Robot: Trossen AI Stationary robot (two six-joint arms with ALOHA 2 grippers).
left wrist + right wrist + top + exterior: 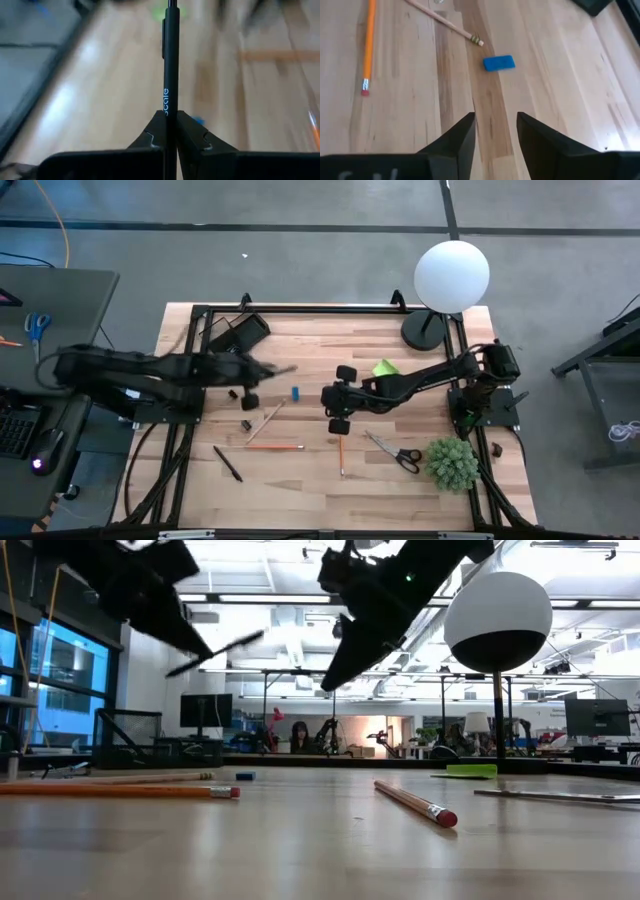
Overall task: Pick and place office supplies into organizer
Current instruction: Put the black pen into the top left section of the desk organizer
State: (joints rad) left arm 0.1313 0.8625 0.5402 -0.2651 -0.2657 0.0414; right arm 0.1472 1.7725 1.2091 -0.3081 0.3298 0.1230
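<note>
Two grippers are at work above the table. The left gripper (pixel 170 131) has its fingers clamped on a black pen (pixel 170 60), which juts forward between them; in the high view this gripper (pixel 268 370) sits left of centre, near the organizer (pixel 240 332) at the upper left of the frame. The right gripper (pixel 495 131) has its fingers apart with nothing between them; the high view places it (pixel 342 398) at centre frame, over bare wood.

Counts on the table, high view: one further pen (pixel 228 464) at lower left, one wooden pencil (pixel 266 421), two orange pencils (pixel 273 447) (pixel 341 457), one blue eraser (pixel 296 392), one sticky pad (pixel 386 368), one pair of scissors (pixel 394 452), and two small dark clips (pixel 232 394) (pixel 245 424).

The table edge (pixel 300 520) at lower centre carries nothing. Open wood lies between the right gripper and the eraser.

The right wrist view shows the eraser (pixel 499 62) just beside the wooden pencil's metal-banded end. The low view alone shows both arms raised above the board, with the held pen (pixel 218 651) tilted in the air.
</note>
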